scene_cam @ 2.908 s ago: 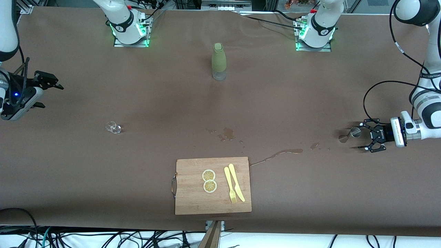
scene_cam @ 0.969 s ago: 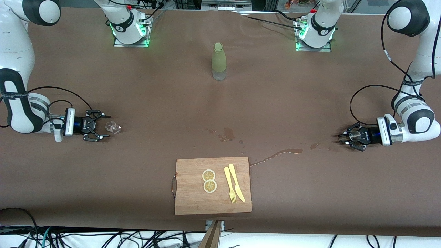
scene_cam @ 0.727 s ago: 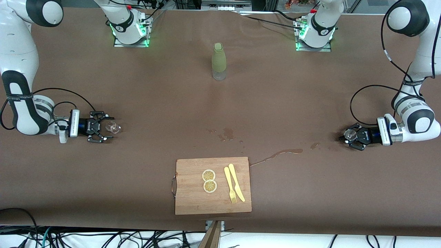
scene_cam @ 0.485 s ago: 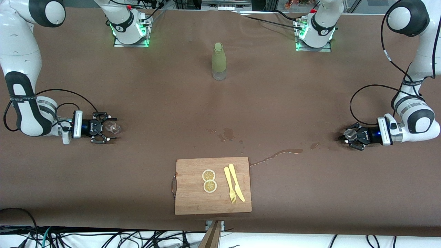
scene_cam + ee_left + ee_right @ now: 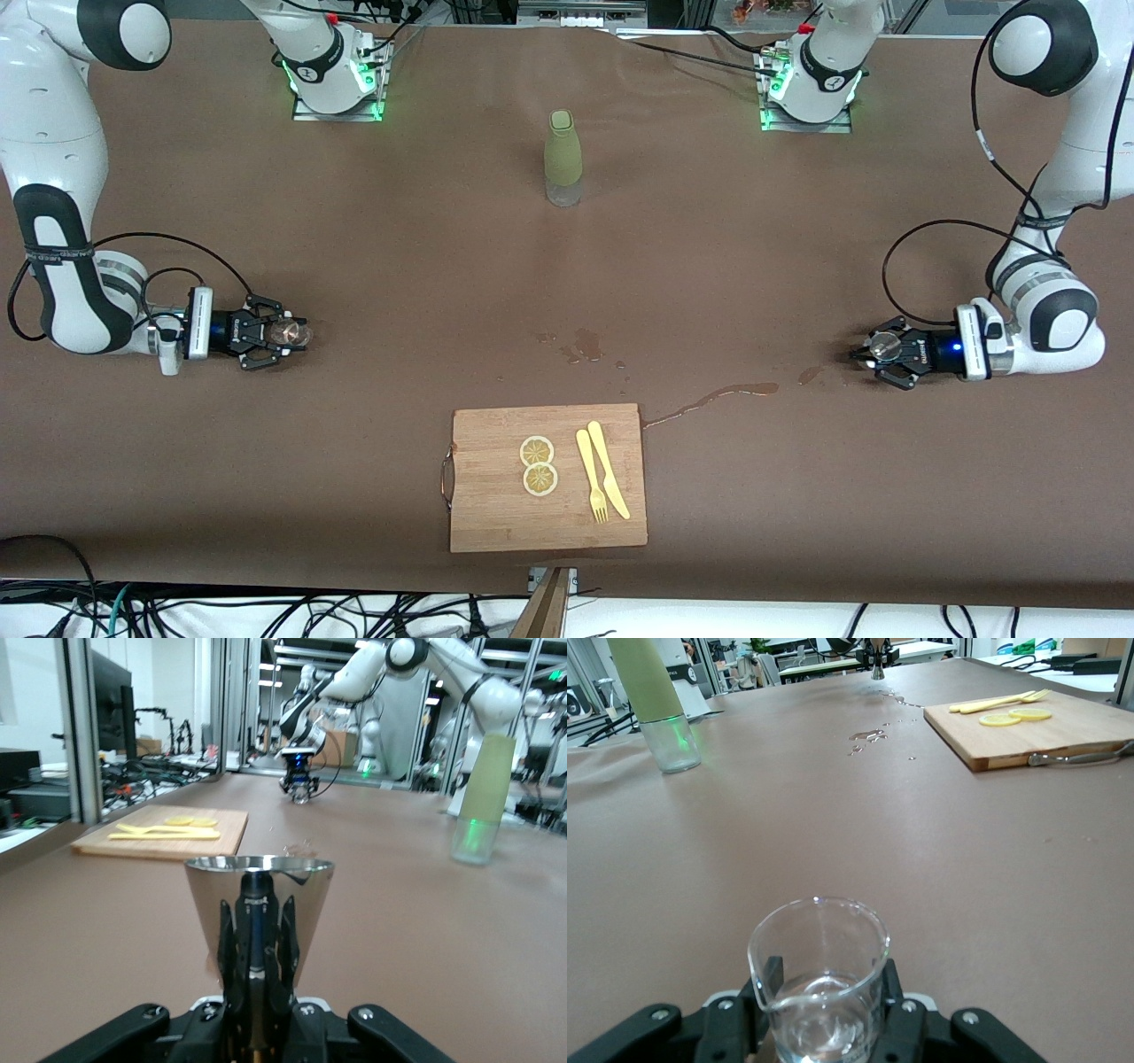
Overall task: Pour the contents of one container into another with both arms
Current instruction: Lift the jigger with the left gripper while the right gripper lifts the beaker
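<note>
1. Landmark: the wooden cutting board (image 5: 547, 478), which lies at the bench (image 5: 567, 266) edge nearest the front camera and carries two lemon slices (image 5: 538, 465) with a yellow fork and knife (image 5: 602, 481).
2. Left gripper (image 5: 873, 351): low over the bench toward the left arm's end from the cutting board, closed on a metal jigger (image 5: 259, 908) (an hourglass-shaped measuring cup), which stands upright between the fingers.
3. Right gripper (image 5: 288, 335): low over the bench toward the right arm's end from the cutting board, closed on a small glass beaker (image 5: 819, 970) with a pouring lip; the beaker is upright and a little clear liquid seems to sit in its base.
4. Done, as judged: both containers are grasped. Neither is tilted, and they are well apart, one on each side of the cutting board.
5. Left, as judged: lifting both containers, bringing them together over the middle of the bench, and tipping one into the other.
6. Also present: a green bottle (image 5: 563, 158) standing farther from the front camera than the cutting board, and spilled liquid (image 5: 709, 399) on the bench just beside the cutting board's corner toward the left arm's end.
</note>
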Controlling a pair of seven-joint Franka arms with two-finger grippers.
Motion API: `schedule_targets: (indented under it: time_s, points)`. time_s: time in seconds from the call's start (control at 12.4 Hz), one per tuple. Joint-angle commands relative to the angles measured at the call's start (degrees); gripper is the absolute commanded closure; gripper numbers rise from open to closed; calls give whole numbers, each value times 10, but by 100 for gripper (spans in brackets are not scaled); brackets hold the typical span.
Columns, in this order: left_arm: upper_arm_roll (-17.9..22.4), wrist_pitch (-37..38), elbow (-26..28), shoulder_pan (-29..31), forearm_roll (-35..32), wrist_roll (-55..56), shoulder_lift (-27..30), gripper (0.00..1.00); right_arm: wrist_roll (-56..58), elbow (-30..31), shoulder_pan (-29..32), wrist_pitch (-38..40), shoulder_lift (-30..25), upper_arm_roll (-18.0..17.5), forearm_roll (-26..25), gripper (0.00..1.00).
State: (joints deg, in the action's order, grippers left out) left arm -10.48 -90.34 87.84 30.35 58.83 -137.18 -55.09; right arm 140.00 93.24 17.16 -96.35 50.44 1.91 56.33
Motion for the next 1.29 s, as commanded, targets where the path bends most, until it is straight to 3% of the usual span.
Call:
schedule_targets:
  time_s: [0.0, 0.24, 0.73, 0.97, 1.21]
  points:
    - [-26, 12, -3, -14, 22, 32, -12, 100, -42, -41, -31, 22, 2, -1, 2, 100]
    - [-50, -16, -3, -51, 44, 36, -24, 100, -194, -140, -96, 62, 1, 0, -47, 100]
    - [-114, -116, -5, -131, 73, 75, -38, 100, -465, -262, -203, 65, -3, 0, -49, 100]
    - [-143, -164, -5, -161, 95, 70, -54, 100, -613, -301, -272, 43, -3, 6, -60, 100]
    - [-147, -190, -9, -190, 115, 68, -58, 100, -730, -325, -332, -1, -3, 6, -110, 100]
